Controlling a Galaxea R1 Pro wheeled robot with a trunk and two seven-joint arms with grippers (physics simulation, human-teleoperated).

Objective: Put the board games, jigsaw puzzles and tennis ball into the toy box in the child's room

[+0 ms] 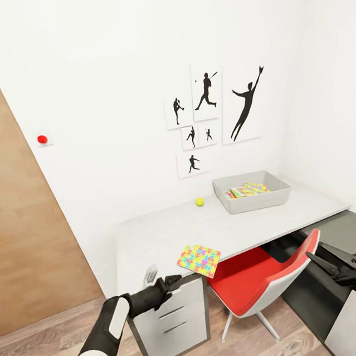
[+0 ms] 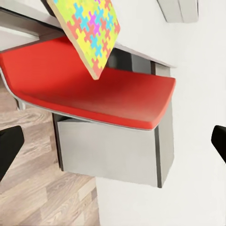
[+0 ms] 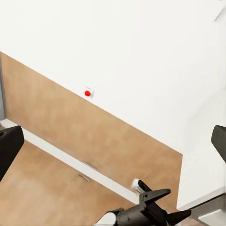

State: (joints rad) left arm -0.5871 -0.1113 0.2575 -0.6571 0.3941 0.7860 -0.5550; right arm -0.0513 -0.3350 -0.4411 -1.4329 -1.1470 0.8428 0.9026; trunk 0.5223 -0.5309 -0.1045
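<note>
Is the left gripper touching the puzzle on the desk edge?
Apart. In the head view the left gripper sits short of the puzzle, with bare table edge showing between them.

pale grey table (image 1: 151, 232) with toy box (image 1: 252, 198), tennis ball (image 1: 199, 201), jigsaw puzzle (image 1: 199, 260) overhanging its front edge

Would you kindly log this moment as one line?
left gripper open, empty | right gripper open, empty | jigsaw puzzle overhanging table edge | tennis ball beside toy box

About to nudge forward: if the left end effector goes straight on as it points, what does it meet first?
Probably the red chair seat, which sits dead ahead in the left wrist view, with the jigsaw puzzle overhanging the table edge just above that line. Depth is unclear.
</note>
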